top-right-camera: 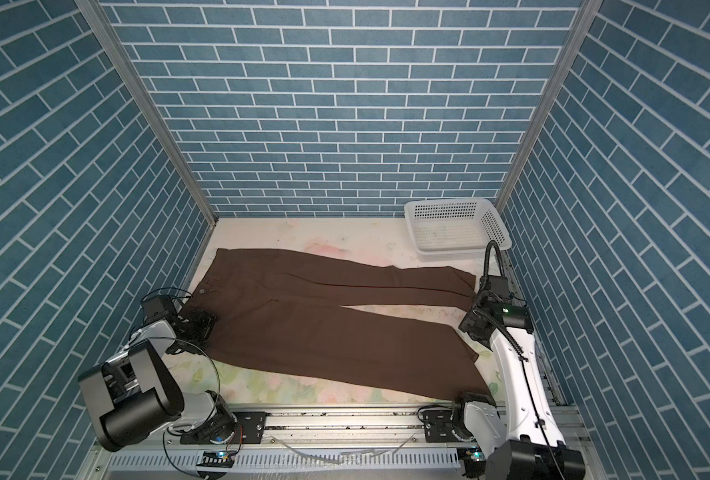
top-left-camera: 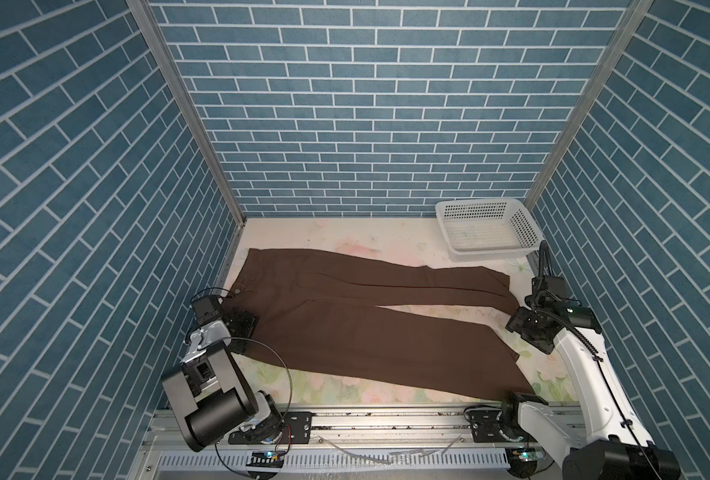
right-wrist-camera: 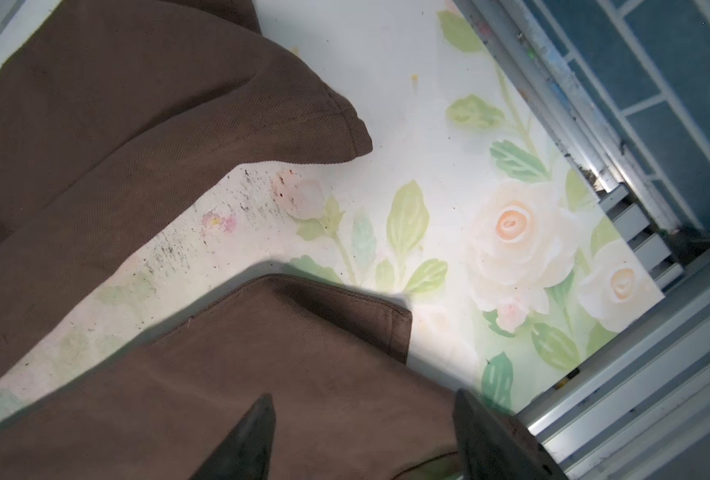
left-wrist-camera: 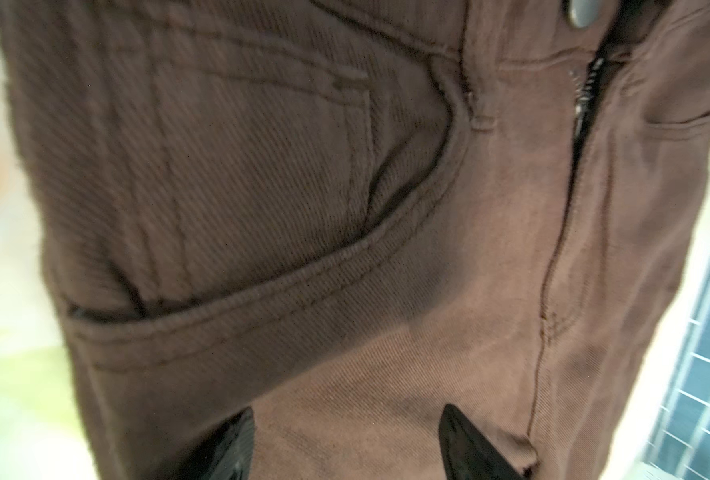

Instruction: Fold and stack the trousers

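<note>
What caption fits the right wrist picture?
The right gripper, jaws apart, over the trousers; both cuffs on a rose-print table.

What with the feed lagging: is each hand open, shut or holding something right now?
Left hand: open, over the trousers, holding nothing.
Right hand: open, over the trousers, holding nothing.

**Cloth, Plastic and Metal on the Table**

The trousers (left-wrist-camera: 262, 187) are brown cloth with a fine diagonal rib, matt and a little fuzzy. Their button (left-wrist-camera: 582, 12) is grey metal, and the zipper teeth (left-wrist-camera: 586, 87) are shiny metal. The table cover (right-wrist-camera: 386, 83) looks smooth, with printed flowers and some dark specks. The basket (top-left-camera: 526, 226) is white perforated plastic. The front rail (top-left-camera: 386, 419) is bare silver metal. The walls (top-left-camera: 386, 104) look matt.
</note>
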You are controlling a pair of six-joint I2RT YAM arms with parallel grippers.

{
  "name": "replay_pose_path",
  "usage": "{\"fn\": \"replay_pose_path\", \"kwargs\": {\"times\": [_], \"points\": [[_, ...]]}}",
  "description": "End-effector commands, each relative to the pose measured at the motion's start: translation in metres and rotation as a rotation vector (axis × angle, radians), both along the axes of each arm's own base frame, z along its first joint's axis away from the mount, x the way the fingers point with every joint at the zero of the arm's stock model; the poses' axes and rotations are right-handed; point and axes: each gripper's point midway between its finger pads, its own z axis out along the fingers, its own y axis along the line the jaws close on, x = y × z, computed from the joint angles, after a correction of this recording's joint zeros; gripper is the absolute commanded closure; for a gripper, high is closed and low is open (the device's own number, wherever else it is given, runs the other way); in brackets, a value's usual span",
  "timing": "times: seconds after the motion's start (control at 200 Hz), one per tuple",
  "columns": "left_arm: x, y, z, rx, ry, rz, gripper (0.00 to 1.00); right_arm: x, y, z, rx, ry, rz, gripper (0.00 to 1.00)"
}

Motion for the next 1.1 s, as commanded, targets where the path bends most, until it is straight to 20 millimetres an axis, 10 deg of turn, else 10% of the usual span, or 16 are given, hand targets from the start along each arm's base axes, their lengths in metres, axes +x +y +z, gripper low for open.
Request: {"fn": "replay_pose_path", "kwargs": {"times": [0.0,0.175,0.27,0.43,0.59,0.97,1.095], "points": [[-0.033,0.001,-0.013,0.025,0.158,0.003,0.28,-0.004,0.007,-0.018,0.086,0.027,-0.035,0.45],[-0.031,-0.008,-0.016,0.015,0.154,-0.056,0.28,0.0,0.028,-0.055,0.25,0.095,-0.049,1.0],[-0.03,-0.013,-0.016,0.021,0.165,-0.087,0.28,0.0,0.035,-0.074,0.3,0.132,-0.054,0.99],[-0.019,-0.025,-0.01,0.04,0.141,-0.139,0.28,0.002,0.027,-0.085,0.271,0.152,-0.068,0.5],[0.001,-0.044,0.005,0.108,0.13,-0.24,0.28,0.008,0.016,-0.097,0.246,0.178,-0.075,0.41],[0.022,-0.076,0.012,0.138,0.122,-0.324,0.27,0.02,0.028,-0.083,0.216,0.104,0.055,1.0],[0.022,-0.079,0.011,0.137,0.126,-0.328,0.27,0.023,0.045,-0.064,0.077,0.078,0.158,1.0]]}}
